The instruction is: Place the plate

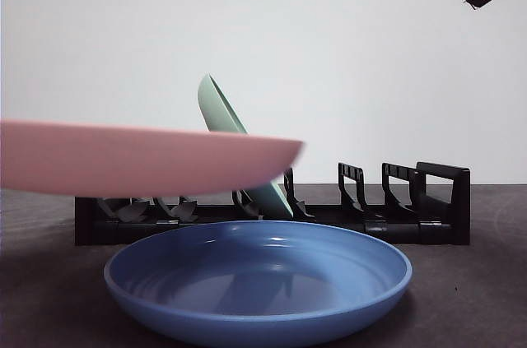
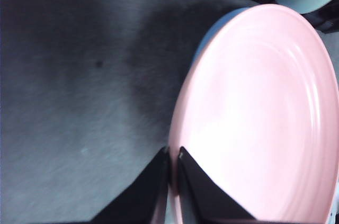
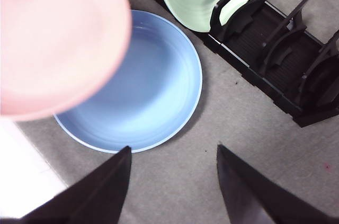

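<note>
Front view: pink plate (image 1: 148,157) hangs flat at frame left, above the blue plate (image 1: 257,282), short of the black rack (image 1: 428,216). Left gripper (image 2: 173,155) pinches its rim; right gripper (image 3: 172,152) waits, spread wide.

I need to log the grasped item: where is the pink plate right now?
The pink plate is held level in the air by the left gripper at its rim, above the blue plate and before the black rack.
</note>
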Available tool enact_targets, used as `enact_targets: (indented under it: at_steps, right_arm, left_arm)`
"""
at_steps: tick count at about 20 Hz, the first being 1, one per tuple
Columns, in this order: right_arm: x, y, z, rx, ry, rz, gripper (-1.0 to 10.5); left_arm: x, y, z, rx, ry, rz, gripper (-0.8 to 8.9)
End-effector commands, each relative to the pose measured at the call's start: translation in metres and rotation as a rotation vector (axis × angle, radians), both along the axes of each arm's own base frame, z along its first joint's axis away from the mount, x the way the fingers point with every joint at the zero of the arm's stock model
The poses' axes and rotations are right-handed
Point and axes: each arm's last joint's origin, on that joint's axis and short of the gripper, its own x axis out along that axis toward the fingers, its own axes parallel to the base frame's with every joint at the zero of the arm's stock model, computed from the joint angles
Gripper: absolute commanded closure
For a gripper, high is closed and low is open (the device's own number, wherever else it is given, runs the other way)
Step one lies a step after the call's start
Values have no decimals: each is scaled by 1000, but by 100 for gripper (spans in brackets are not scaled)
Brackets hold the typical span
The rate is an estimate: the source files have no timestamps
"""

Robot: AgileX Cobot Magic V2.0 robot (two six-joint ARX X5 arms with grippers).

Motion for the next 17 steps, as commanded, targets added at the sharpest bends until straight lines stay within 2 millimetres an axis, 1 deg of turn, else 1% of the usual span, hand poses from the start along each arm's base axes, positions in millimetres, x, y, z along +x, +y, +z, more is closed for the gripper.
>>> enact_targets:
  at_steps: [1, 6, 11, 14, 17]
  right_arm:
    - [0, 2, 4, 20, -7, -5, 691]
    - [1, 3, 5, 34, -13, -10, 691]
    - [1, 3, 5, 39, -17, -10, 691]
    - [2, 4, 6, 48, -24, -10, 691]
    - [2, 4, 6, 53, -26, -12, 691]
  left_arm:
    - [10, -11, -4, -18, 20, 3, 799]
    - [27, -34, -16, -7, 29, -27, 799]
    - [46, -57, -33, 1, 15, -51, 799]
    - [52, -66, -43, 17, 28, -67, 798]
    - [55, -71, -51, 56, 36, -67, 798]
